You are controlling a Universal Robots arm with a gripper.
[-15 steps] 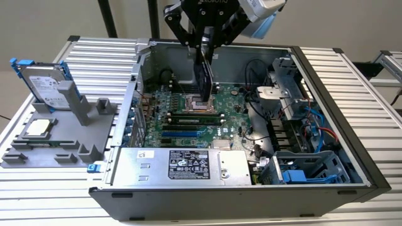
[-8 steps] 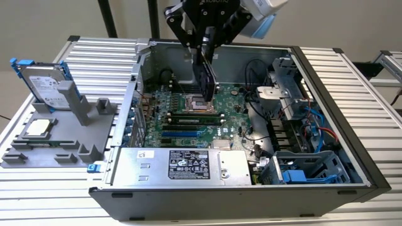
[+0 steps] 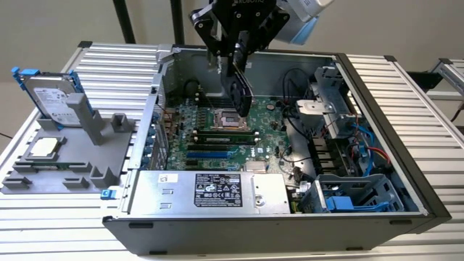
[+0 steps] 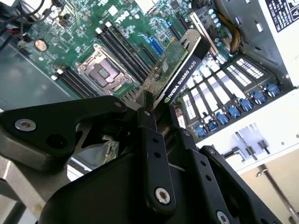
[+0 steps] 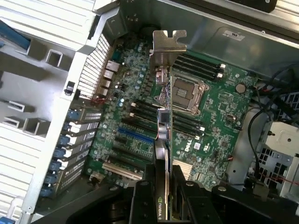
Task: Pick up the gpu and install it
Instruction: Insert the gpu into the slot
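the gripper [image 3: 238,54] is showing matte black, angular linkage arms, and its flat fingers [image 4: 150,149] are carrying round silver screws in the second wrist view. a pale blue-grey wrist joint [image 3: 299,30] is capping it above.

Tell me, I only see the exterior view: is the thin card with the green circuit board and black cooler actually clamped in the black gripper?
Observer: Yes. In the second wrist view the gripper is shut on the gpu, gripping one end.
Operator: Where is its silver metal bracket?
Observer: In the first wrist view the bracket is on the end farthest from the gripper, with the green motherboard beyond it.
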